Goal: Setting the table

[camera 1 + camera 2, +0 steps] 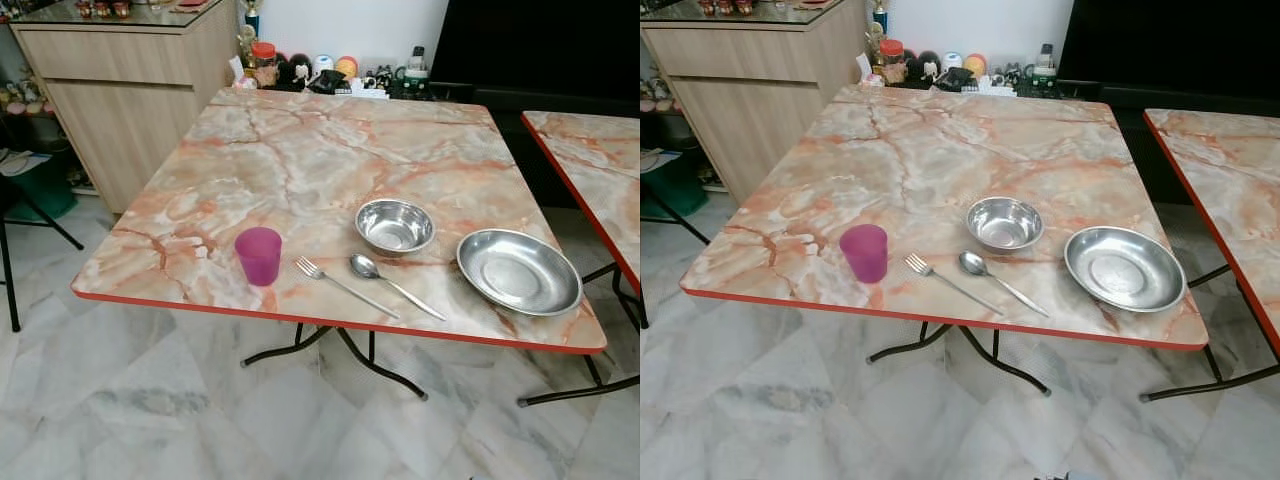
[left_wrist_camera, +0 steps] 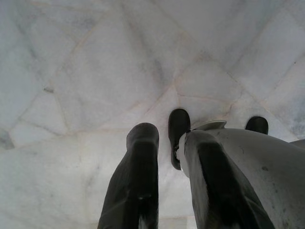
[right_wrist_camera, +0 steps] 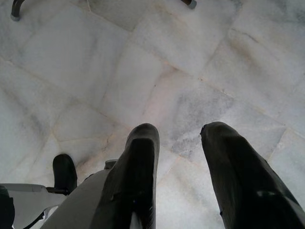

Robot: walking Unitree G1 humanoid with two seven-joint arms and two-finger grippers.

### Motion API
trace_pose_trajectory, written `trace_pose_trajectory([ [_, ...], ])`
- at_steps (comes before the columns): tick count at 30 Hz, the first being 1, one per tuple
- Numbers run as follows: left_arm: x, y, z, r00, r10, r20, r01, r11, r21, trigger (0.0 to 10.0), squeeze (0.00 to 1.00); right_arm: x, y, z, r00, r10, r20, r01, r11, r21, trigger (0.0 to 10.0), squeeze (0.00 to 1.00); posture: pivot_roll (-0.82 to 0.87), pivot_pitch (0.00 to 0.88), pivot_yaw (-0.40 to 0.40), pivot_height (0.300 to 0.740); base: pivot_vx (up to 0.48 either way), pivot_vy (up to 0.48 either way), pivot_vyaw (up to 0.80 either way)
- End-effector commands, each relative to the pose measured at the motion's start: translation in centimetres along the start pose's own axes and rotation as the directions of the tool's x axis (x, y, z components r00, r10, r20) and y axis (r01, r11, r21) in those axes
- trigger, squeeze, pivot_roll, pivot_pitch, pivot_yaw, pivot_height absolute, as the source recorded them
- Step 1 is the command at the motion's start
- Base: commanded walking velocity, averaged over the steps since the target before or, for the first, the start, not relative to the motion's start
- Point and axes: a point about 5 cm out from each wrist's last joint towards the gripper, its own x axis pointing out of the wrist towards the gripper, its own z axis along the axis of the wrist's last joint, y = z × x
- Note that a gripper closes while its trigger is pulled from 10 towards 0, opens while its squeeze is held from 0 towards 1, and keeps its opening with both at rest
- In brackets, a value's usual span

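Note:
On the marble-patterned table, near its front edge, stand a purple cup, a fork, a spoon, a small steel bowl and a wide steel plate at the right. Both arms hang at my sides. My left gripper points down at the white floor with its two black fingers apart and nothing between them. My right gripper also hangs open over the floor, empty.
A wooden cabinet stands at the back left. Jars and small items line the table's far edge. A second marble table stands to the right. A folding chair's leg is at the left. Marble floor lies before the table.

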Motion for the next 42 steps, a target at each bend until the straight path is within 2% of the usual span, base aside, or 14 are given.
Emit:
trace_pose_trajectory([
  [1,1.2,-2.1,4.2,0.995,-0.063,0.082,0.068,0.996,-0.066,10.0,0.00,0.9,2.3,2.7,0.999,0.042,0.014,-0.042,0.997,0.068,10.0,0.00,0.16,0.072,-0.101,0.740,0.000,0.000,0.00],
  [9,1.2,-1.7,4.4,0.992,-0.047,0.114,0.055,0.996,-0.071,10.0,0.00,0.9,2.6,2.7,0.998,0.060,0.016,-0.061,0.996,0.064,10.0,0.00,0.17,0.078,-0.104,0.740,0.000,0.000,0.00],
  [20,1.1,-1.5,4.3,0.994,-0.046,0.103,0.054,0.996,-0.072,10.0,0.00,0.9,2.8,2.9,0.997,0.075,0.025,-0.076,0.995,0.067,10.0,0.00,0.16,0.085,-0.096,0.740,0.000,0.000,0.00],
  [23,1.1,-1.2,3.9,0.995,-0.043,0.089,0.049,0.997,-0.067,10.0,0.00,0.9,3.2,2.8,0.995,0.094,0.033,-0.095,0.995,0.038,10.0,0.00,0.15,0.078,-0.082,0.740,0.000,0.000,0.00],
  [25,1.0,-1.2,3.8,0.995,-0.044,0.089,0.050,0.997,-0.065,10.0,0.00,0.9,3.7,3.2,0.990,0.124,0.062,-0.123,0.992,-0.021,10.0,0.00,0.15,0.076,-0.075,0.740,0.000,0.000,0.00],
  [30,1.0,-0.9,3.8,0.995,-0.046,0.087,0.051,0.997,-0.057,10.0,0.00,0.7,4.6,4.3,0.969,0.181,0.169,-0.168,0.982,-0.088,10.0,0.00,0.13,0.073,-0.058,0.740,0.000,0.000,0.00],
  [33,0.9,-0.7,3.7,0.995,-0.043,0.085,0.048,0.997,-0.057,10.0,0.00,0.5,4.8,4.3,0.953,0.201,0.225,-0.187,0.979,-0.081,10.0,0.00,0.12,0.066,-0.057,0.740,0.000,0.000,0.00],
  [37,0.8,-0.6,3.4,0.996,-0.038,0.081,0.043,0.997,-0.062,10.0,0.00,0.2,4.2,4.2,0.943,0.177,0.282,-0.171,0.984,-0.048,10.0,0.00,0.11,0.052,-0.057,0.740,0.000,0.000,0.00],
  [42,0.8,-0.7,3.2,0.996,-0.039,0.077,0.044,0.997,-0.065,10.0,0.00,0.1,3.7,3.6,0.948,0.157,0.275,-0.156,0.987,-0.029,10.0,0.00,0.10,0.017,-0.043,0.740,0.000,0.000,0.00],
])
